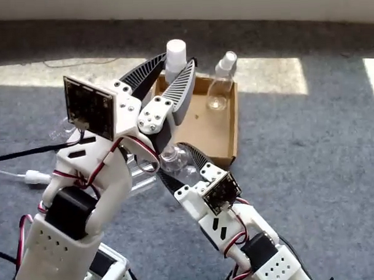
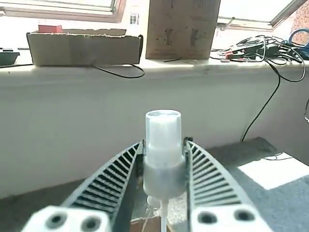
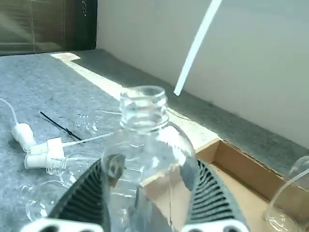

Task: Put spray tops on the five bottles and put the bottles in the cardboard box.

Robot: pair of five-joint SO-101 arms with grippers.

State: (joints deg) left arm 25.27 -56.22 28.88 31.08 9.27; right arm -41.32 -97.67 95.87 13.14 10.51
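My left gripper (image 1: 175, 62) clamped a white spray top (image 2: 163, 130) upright at the top centre, its tube hanging down. My right gripper (image 3: 149, 166) held a clear open bottle (image 3: 145, 125) upright, mid-frame. A capped bottle (image 1: 222, 83) stood in the cardboard box (image 1: 227, 141), upper centre. Loose spray tops (image 3: 43, 155) lay at the left.

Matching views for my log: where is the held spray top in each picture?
High view: spray top in the left gripper, by the far corner of the cardboard box.
Left wrist view: between the fingers, before the white wall.
Right wrist view: its tube above the open bottle.
Shared landmark: the cardboard box.
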